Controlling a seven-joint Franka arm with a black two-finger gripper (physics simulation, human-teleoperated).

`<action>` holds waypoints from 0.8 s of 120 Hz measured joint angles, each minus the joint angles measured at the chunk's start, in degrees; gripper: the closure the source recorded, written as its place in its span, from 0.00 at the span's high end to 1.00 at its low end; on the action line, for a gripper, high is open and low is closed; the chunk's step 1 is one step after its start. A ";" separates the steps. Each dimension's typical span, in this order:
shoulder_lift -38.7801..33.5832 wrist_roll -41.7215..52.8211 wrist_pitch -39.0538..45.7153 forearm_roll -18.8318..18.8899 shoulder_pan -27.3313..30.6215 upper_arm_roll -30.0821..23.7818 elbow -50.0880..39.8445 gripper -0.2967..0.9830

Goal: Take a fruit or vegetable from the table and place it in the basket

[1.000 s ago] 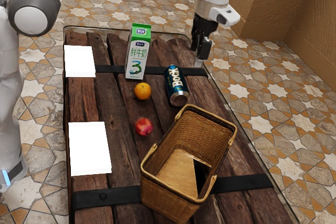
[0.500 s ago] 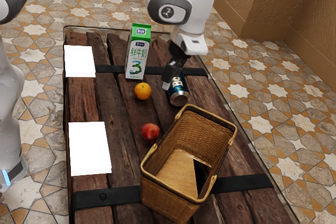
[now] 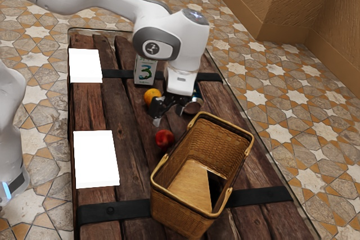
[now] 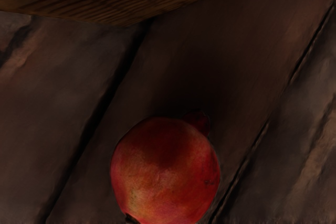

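Positioned with gripper (image 3: pixel 165 114) above table (image 3: pixel 129 161), near pomegranate (image 3: pixel 165 139) just beside basket (image 3: pixel 183 206); holding nothing visible; cannot tell how far open

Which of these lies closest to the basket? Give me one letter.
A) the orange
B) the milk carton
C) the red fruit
C: the red fruit lies right beside the basket, while the orange and the milk carton are farther off.
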 joint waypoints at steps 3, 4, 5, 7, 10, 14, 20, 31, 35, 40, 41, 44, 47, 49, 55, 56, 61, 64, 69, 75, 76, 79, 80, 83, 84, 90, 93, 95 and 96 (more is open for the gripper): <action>0.36 0.36 -0.25 -0.15 0.02 -0.03 0.14 0.77; 0.60 0.48 -0.32 -0.20 0.03 -0.03 0.21 0.77; 0.90 0.60 -0.39 -0.24 0.04 -0.04 0.31 0.77; 1.51 0.82 -0.51 -0.34 0.05 -0.05 0.56 0.77; 2.34 1.06 -0.65 -0.52 0.06 -0.06 0.88 0.77; 3.25 0.99 -0.81 -0.68 0.07 -0.07 1.44 0.77; 4.07 0.56 -1.02 -0.85 0.08 -0.07 2.14 0.77; 4.89 -0.56 -1.32 -1.00 0.08 -0.08 2.83 0.77; 5.37 -1.00 -1.40 -1.03 0.08 -0.08 2.92 0.77; 5.86 -1.63 -1.47 -1.05 0.08 -0.08 2.98 0.77; 5.92 -1.77 -1.48 -1.05 0.08 -0.08 2.99 0.77; 6.11 -2.21 -1.50 -1.06 0.08 -0.08 3.00 0.77; 6.40 -2.63 -1.49 -1.06 0.08 -0.08 3.01 0.77; 6.59 -2.91 -1.48 -1.06 0.08 -0.08 3.02 0.77; 7.23 -3.68 -1.40 -1.02 0.08 -0.08 3.03 0.77; 7.34 -3.80 -1.39 -1.01 0.08 -0.08 3.03 0.77; 7.96 -4.38 -1.25 -0.96 0.08 -0.08 3.03 0.77; 8.36 -4.71 -1.17 -0.94 0.08 -0.08 3.03 0.77; 8.98 -5.23 -0.99 -0.89 0.12 -0.07 3.00 0.77; 9.60 -5.81 -0.81 -0.84 0.13 -0.04 2.95 0.77; 9.67 -5.90 -0.78 -0.83 0.13 -0.03 2.94 0.77; 9.86 -6.17 -0.69 -0.80 0.15 -0.01 2.91 0.77; 9.95 -6.26 -0.66 -0.79 0.16 -0.01 2.90 0.77; 10.18 -6.52 -0.53 -0.76 0.17 0.00 2.84 0.77; 10.24 -6.60 -0.48 -0.75 0.18 0.00 2.81 0.77; 10.67 -7.08 -0.15 -0.69 0.18 0.01 2.69 0.77; 10.99 -7.30 0.05 -0.67 0.18 0.01 2.64 0.77; 11.18 -7.44 0.18 -0.65 0.18 0.01 2.61 0.77; 11.26 -7.51 0.24 -0.64 0.18 0.01 2.59 0.77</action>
